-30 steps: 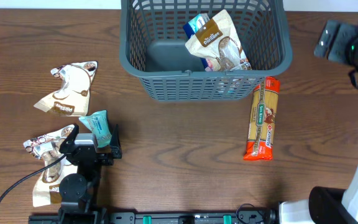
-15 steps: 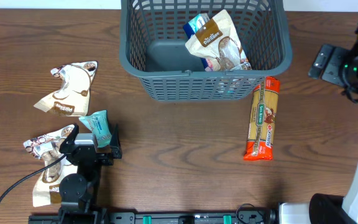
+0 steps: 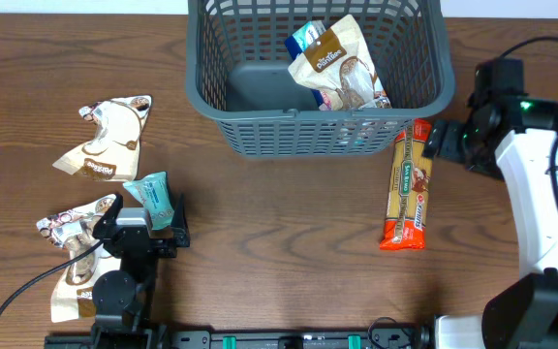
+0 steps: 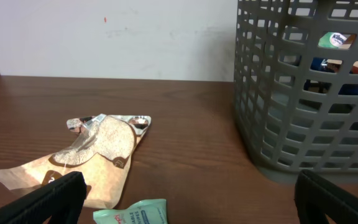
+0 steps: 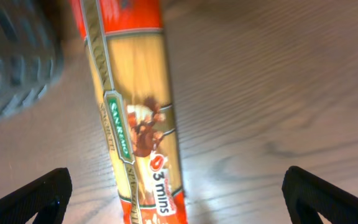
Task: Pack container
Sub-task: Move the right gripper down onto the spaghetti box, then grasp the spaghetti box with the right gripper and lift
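Observation:
The container, a dark grey-blue slotted basket, stands at the back middle and holds a cream-brown pouch and a blue packet. An orange spaghetti packet lies flat on the table by its right front corner. My right gripper hovers open over the packet's far end; in the right wrist view the spaghetti packet runs between the wide-spread fingers, untouched. My left gripper rests open at the front left, with a teal wipes packet lying on the table below and beyond its fingers. The container rises ahead on the right.
Two cream-brown pouches lie at the left: one behind the left gripper, also in the left wrist view, and one partly under the left arm. A black cable loops at the front left. A white wall backs the table.
My right arm has swung in from the right edge, leftward and down, and now sits over the far end of the spaghetti packet. The left arm has not moved.

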Robot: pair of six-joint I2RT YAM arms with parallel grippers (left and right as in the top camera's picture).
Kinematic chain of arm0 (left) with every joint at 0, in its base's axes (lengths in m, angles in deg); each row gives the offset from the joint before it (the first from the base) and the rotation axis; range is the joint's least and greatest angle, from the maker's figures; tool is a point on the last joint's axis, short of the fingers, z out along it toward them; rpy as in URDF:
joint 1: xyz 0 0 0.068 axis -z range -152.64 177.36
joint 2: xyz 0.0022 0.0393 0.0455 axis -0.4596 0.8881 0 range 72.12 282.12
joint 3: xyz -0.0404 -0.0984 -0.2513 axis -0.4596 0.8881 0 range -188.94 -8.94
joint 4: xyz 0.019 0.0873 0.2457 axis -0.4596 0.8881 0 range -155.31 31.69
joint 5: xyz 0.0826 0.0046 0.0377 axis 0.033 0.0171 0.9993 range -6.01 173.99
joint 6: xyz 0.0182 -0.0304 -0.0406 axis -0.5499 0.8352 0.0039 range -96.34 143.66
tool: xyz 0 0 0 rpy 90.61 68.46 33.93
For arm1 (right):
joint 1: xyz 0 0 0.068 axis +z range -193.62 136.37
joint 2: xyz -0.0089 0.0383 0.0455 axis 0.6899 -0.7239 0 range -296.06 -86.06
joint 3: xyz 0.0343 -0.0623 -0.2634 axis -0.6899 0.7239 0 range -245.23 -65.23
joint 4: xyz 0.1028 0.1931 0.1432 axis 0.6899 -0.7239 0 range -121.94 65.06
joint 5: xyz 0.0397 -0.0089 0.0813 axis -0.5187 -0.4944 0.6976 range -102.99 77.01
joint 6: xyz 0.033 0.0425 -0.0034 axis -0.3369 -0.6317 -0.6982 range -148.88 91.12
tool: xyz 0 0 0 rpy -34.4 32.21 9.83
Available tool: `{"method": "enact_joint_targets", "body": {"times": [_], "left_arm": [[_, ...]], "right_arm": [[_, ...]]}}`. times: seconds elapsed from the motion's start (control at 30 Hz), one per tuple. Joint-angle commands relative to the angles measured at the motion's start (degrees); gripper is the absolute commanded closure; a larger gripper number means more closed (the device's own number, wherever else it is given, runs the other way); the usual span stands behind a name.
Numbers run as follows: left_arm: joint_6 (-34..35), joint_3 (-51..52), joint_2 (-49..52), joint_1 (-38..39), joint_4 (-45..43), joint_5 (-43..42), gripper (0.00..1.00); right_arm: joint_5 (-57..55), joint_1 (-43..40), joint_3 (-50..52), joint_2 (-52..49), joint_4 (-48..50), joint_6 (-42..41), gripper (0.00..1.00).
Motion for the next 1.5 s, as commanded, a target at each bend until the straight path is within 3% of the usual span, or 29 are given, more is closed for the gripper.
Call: {"method": "enact_joint_targets", "body": {"times": [0.0,0.77,1.47], "left_arm": [[0.09,1.27,-0.39,0.22,2.05,0.5,0.01],[0.09,1.27,-0.39,0.22,2.05,0.5,0.01],[0.11,1.27,-0.39,0.22,2.05,0.5,0.01]], "right_arm": [[5.99,-0.07,4.0,0.31,2.08,2.69,0.01],[12.52,-0.04,24.7,0.31,15.13,1.27,0.01],[9.55,-0.09,31.36,-0.35,30.23,0.87,0.01]]}}
